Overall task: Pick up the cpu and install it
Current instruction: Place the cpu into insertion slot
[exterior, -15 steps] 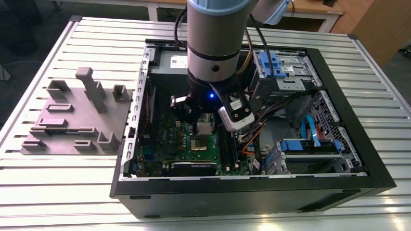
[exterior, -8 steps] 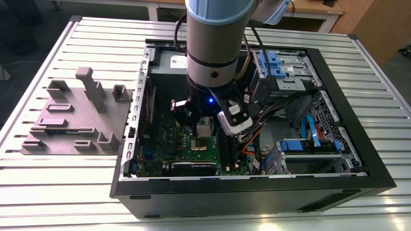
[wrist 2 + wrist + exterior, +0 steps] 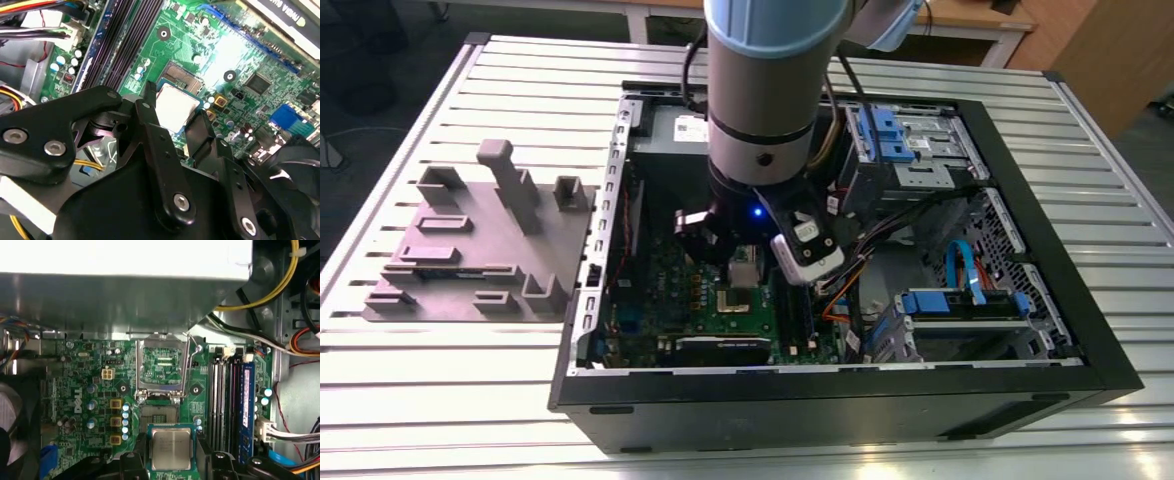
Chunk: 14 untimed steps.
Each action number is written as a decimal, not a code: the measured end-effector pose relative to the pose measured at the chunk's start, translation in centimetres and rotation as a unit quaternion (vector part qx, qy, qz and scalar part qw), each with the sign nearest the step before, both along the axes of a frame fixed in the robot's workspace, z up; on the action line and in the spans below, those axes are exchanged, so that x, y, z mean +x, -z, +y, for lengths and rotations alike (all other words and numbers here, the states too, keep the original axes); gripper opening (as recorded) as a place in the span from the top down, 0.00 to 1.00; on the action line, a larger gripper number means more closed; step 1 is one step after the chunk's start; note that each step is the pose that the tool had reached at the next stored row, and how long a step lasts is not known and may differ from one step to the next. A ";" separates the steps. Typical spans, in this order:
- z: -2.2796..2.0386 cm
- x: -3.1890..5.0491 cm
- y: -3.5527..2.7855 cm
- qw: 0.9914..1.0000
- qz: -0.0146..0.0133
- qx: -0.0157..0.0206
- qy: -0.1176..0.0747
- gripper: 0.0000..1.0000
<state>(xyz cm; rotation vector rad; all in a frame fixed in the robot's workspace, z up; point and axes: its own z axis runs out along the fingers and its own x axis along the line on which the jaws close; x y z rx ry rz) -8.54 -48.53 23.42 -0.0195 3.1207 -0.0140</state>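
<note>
The cpu [image 3: 171, 447], a small square chip with a shiny silver top, sits between the black fingers [image 3: 141, 452] of my gripper [image 3: 171, 456], which is shut on it. In the second wrist view the cpu [image 3: 176, 105] hangs just above the green motherboard, partly over the bare socket [image 3: 181, 75]. The silver socket frame [image 3: 159, 365] stands flipped open beyond the socket [image 3: 159, 415], its lever raised. In the exterior view my gripper [image 3: 744, 265] is low inside the open computer case, over the socket [image 3: 740, 298].
A grey power-supply box [image 3: 125, 295] sits past the socket frame. Memory slots [image 3: 222, 405] and bundled cables [image 3: 280, 275] lie to one side. Outside the case [image 3: 854, 400], a grey fixture block [image 3: 474, 245] rests on the slatted table at the exterior view's left.
</note>
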 end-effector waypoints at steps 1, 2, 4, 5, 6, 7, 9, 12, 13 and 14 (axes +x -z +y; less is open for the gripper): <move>-0.10 0.00 0.05 1.000 0.000 0.000 0.000 0.53; -0.17 0.00 0.15 1.000 0.000 0.000 0.000 0.53; -0.20 -0.01 0.51 1.000 0.000 0.000 0.000 0.53; -0.22 -0.02 0.67 1.000 0.000 0.000 0.000 0.53; -0.24 -0.04 0.79 1.000 0.000 0.000 0.000 0.53; -0.25 -0.06 0.94 1.000 0.000 0.000 0.000 0.53; -0.25 -0.10 1.30 1.000 0.000 0.000 0.000 0.53; -0.25 -0.33 1.84 1.000 0.000 0.000 0.000 0.53; -0.25 -0.39 2.00 1.000 0.000 0.000 0.000 0.53; -0.25 -0.44 2.13 1.000 0.000 0.000 0.000 0.53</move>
